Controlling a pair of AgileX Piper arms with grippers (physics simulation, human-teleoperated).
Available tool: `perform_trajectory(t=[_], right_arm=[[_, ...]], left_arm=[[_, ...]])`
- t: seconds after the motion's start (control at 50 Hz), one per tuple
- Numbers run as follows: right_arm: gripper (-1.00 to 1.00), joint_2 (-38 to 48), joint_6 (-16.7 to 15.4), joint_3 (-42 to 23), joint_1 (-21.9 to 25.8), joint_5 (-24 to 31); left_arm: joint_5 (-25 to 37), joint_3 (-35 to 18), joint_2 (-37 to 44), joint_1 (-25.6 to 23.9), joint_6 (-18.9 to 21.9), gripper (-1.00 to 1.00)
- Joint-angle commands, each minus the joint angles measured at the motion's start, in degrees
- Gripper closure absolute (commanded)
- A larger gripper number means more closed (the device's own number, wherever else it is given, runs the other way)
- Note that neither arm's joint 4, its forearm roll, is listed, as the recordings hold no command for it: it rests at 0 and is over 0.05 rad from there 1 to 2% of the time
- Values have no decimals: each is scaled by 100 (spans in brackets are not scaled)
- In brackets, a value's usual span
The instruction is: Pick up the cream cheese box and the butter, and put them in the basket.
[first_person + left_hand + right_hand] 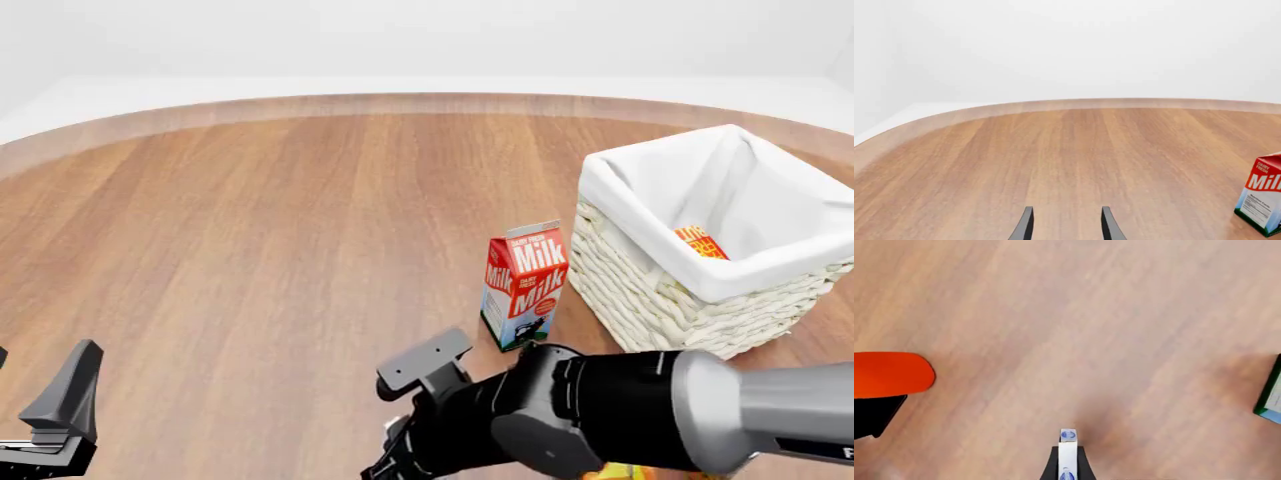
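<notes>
- Wood-grain worktop (267,230) with a rounded far edge carries the scene, against a plain white backdrop.
- Cream cheese box (1067,452): in the right wrist view only a thin white and blue sliver shows, pinched between the dark jaws of the right gripper (1067,460) above the worktop.
- Butter (699,243): a red and yellow corner with white lettering shows inside the basket (641,280), lying against the white cloth lining.
- Basket stands at the right of the worktop, rim turned over with cloth.
- Milk carton (523,285) stands upright just beside the basket's left wall, apart from it.
- Right arm (601,410) crosses the near edge, in front of the carton.
- Left gripper (1066,225): jaws spread, nothing between them, over bare wood at the near left.
- An orange rounded shape (891,374) lies at the edge of the right wrist view; I cannot tell what it is.
</notes>
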Motion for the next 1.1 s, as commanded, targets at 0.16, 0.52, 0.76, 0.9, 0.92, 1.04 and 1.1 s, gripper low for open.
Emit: perform_trajectory(t=[0.16,0.52,0.76,0.9,0.92,1.04,1.1], right_arm=[[100,-416,-375,-799,94,746],[100,-722,-1064,-1704,-35,1478],[100,-887,-1446,-2184,-164,1868],[100,-924,-1503,-2298,-188,1972],[100,-933,-1526,-2337,-206,2009],[100,-1026,-1719,-2604,-361,2231],[100,-1077,-1836,-2769,-449,2347]], left_arm=[[0,0,0,0,0,-100],[0,0,0,0,0,-100],[0,0,0,0,0,-100],[0,0,0,0,0,-100],[0,0,0,0,0,-100],[0,0,0,0,0,-100],[0,0,0,0,0,-100]])
